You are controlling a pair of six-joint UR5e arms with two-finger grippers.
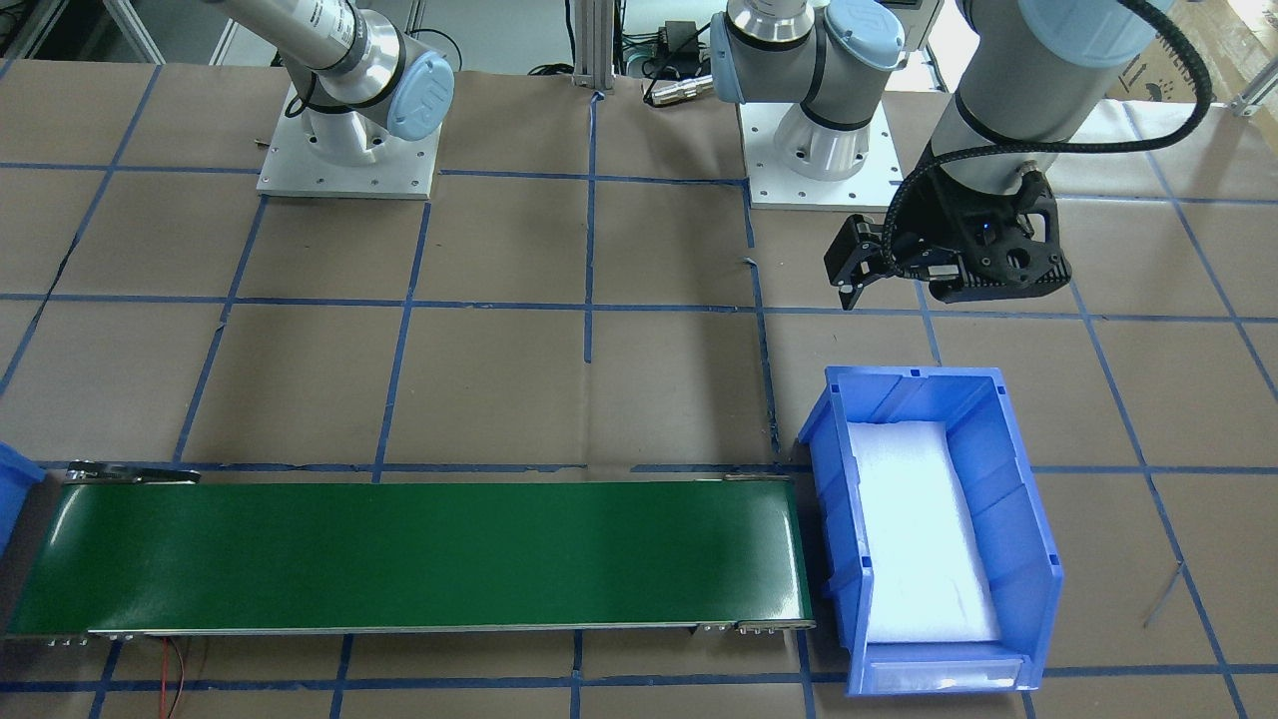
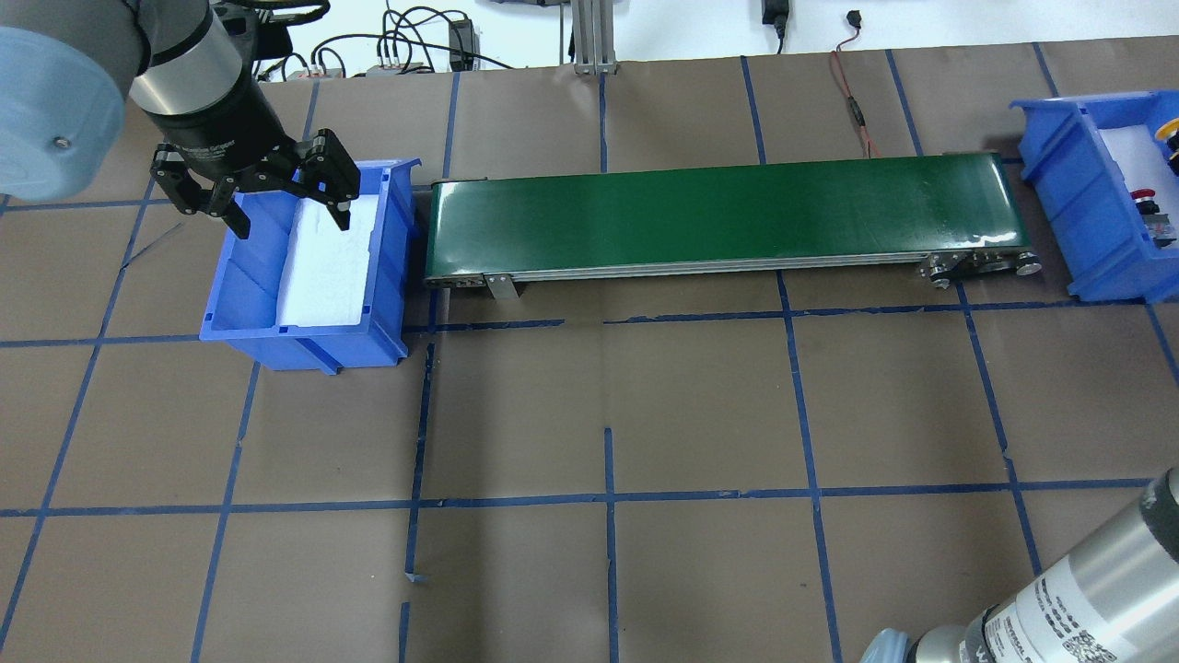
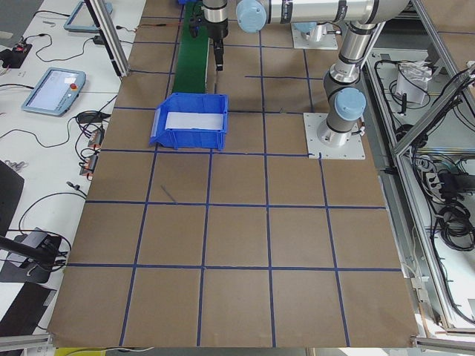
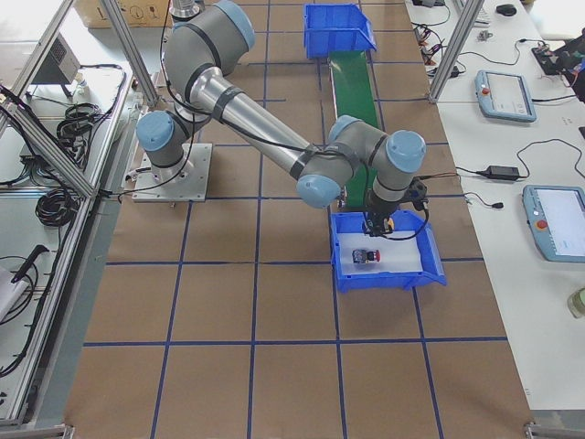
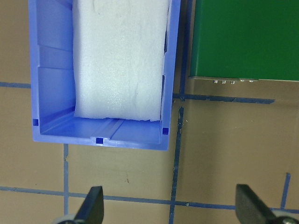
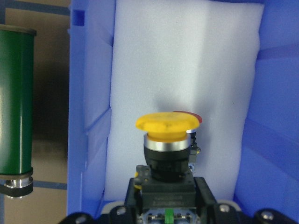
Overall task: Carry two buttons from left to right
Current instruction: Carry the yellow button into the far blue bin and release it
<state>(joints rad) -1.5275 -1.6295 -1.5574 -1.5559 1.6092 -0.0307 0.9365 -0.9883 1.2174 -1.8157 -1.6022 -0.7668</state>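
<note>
The yellow button (image 6: 167,123) sits upright in my right gripper (image 6: 166,205), which is shut on its black body above the white foam of the right blue bin (image 6: 88,93). The red button (image 6: 192,116) peeks out just behind it and lies on the foam in the exterior right view (image 4: 366,256), under my right gripper (image 4: 377,226). My left gripper (image 2: 290,221) is open and empty, hovering over the near end of the left blue bin (image 2: 313,345), which holds only white foam. In the left wrist view its fingertips (image 5: 93,205) stand wide apart.
A green conveyor belt (image 2: 728,216) runs between the two bins. Brown paper with a blue tape grid covers the table (image 2: 608,414). Both arm bases (image 1: 347,150) stand at the robot's side, and cables lie along the far edge.
</note>
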